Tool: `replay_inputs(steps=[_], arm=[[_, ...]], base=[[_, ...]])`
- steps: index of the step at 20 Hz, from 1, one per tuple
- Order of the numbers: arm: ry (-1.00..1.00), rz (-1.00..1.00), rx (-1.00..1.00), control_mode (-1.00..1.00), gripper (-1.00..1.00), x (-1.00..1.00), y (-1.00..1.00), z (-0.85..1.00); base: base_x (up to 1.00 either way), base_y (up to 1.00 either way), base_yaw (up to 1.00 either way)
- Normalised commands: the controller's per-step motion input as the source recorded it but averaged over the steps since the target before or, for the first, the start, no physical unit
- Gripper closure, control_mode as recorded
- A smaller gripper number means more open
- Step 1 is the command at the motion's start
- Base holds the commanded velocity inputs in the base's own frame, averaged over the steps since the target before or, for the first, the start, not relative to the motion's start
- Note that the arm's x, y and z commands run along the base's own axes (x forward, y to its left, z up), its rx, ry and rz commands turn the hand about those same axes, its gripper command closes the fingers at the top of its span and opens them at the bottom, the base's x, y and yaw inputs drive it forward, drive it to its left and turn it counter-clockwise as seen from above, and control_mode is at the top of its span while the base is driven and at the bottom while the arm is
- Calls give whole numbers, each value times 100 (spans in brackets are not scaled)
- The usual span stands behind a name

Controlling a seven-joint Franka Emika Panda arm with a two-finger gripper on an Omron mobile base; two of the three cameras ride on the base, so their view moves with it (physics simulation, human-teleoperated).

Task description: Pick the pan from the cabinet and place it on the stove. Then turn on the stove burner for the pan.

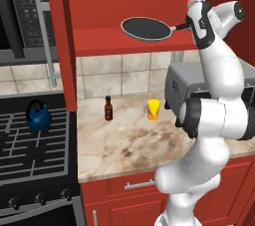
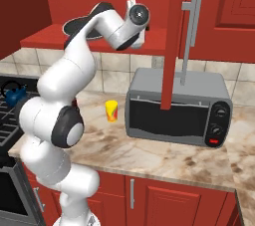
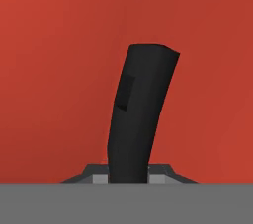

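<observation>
Left base view first: the pan (image 1: 147, 29) is sitting up at shelf level in the open cabinet (image 1: 134, 41), over the front edge of the red shelf. Can't really tell if it's resting on the shelf or lifted just clear of it. Its long axis is running sideways across the picture, with the slim black handle pointing right toward the arm. The hand (image 1: 188, 25) is meeting the end of that handle, but the white wrist is covering the fingers, so the grip itself is hard to make out here. Lower down, the stove (image 1: 30, 140) is getting cut off by the left edge, and a blue kettle (image 1: 38, 116) is sitting on its grates. A small dark bottle (image 1: 108, 108) and a yellow cup (image 1: 153, 109) are standing on the desk (image 1: 124, 140).

Right base view: the arm's elbow is blocking most of the pan (image 2: 72, 25), so just a dark sliver is peeking out at the left above the shelf. The hand is hidden behind the wrist. A grey toaster oven (image 2: 177, 108) is sitting on the desk, partly behind the open cabinet door.

Hand view: the black handle is rising from between the fingertips, leaning slightly right, its tip in view but the pan's bowl out of frame. The hand (image 3: 128, 177) is squeezed nearly closed around it, with red cabinet wall behind.
</observation>
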Motion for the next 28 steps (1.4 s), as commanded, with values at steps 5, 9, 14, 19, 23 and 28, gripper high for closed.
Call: replay_inputs(steps=[5, 9, 14, 19, 23, 28], arm=[[-9, 0, 7, -100, 100, -87, 0, -9], [-3, 0, 3, -100, 100, -80, 0, -4], [0, 0, 0, -100, 100, -64, 4, -1], [0, 0, 0, -100, 100, -59, 14, -5], [0, 0, 0, -100, 100, -47, 16, -8], [0, 0, 0, -100, 100, -29, 23, -2]], base=[[0, 0, 0], [0, 0, 0], [0, 0, 0], [0, 0, 0], [0, 0, 0], [0, 0, 0]])
